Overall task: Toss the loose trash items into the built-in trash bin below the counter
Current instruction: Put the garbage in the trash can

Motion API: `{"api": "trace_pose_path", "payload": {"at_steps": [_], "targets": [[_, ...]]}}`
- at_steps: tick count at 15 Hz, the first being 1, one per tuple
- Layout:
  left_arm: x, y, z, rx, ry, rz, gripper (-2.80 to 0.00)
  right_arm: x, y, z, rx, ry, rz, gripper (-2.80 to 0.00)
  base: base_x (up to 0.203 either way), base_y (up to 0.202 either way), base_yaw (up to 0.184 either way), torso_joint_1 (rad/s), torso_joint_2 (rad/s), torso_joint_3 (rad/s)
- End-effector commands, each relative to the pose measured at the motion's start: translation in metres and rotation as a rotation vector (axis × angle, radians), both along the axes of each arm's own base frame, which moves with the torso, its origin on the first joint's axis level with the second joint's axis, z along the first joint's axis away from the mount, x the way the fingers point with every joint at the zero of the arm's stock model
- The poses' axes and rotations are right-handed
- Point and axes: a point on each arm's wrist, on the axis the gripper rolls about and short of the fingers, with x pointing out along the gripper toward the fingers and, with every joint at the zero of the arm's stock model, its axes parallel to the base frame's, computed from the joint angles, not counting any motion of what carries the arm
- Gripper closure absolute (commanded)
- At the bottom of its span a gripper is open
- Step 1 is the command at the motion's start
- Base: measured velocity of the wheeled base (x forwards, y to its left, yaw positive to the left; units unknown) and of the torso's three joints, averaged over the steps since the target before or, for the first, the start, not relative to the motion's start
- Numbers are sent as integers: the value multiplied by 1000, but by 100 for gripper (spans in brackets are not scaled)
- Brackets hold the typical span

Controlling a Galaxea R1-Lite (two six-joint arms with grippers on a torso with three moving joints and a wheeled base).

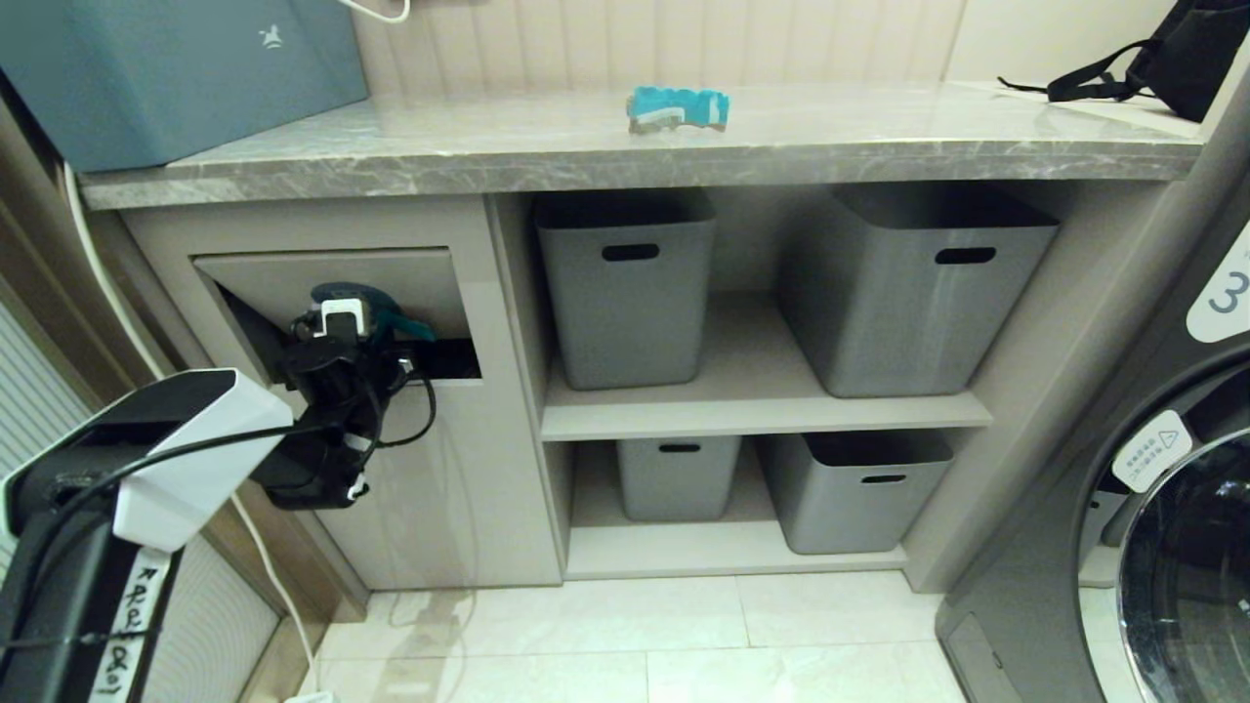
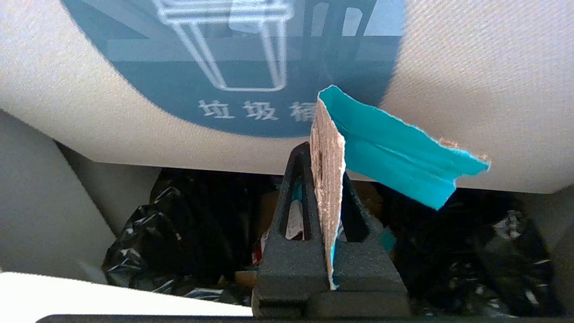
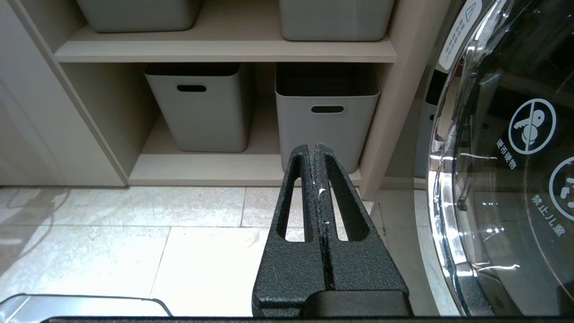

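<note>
Left claw (image 2: 323,170) pinches teal scrap (image 2: 394,157) against pushed-in bin flap (image 2: 471,89).

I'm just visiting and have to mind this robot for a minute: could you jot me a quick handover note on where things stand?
Left gripper: shut on a teal scrap, at the trash bin's flap, which is tilted inward; black bag visible inside.
Right gripper: shut, empty, parked low facing the floor and grey bins.
Second scrap: on the counter.
Done: first scrap brought to the bin opening.
Left: release it inside, then fetch and bin the counter scrap.
</note>
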Motion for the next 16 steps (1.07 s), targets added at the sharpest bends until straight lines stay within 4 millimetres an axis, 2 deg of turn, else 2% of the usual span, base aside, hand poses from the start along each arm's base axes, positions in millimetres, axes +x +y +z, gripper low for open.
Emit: {"api": "trace_pose_path", "payload": {"at_steps": [1, 4, 5, 12, 16], "targets": [[1, 0, -4, 0, 1, 1, 0, 0, 0, 0, -1, -1, 1, 0, 0, 0, 0, 0, 0, 0], [2, -1, -8, 0, 9, 0, 0, 0, 0, 0, -1, 1, 1, 0, 0, 0, 0, 0, 0, 0], [3, -2, -7, -1, 4, -2, -280, 0, 0, 0, 0, 0, 1, 0, 0, 0, 0, 0, 0, 0], [7, -2, -6, -2, -17, -9, -280, 0, 0, 0, 1, 0, 1, 0, 0, 0, 0, 0, 0, 0], [8, 4, -7, 33, -21, -134, -280, 0, 0, 0, -1, 0, 1, 0, 0, 0, 0, 0, 0, 0]]}}
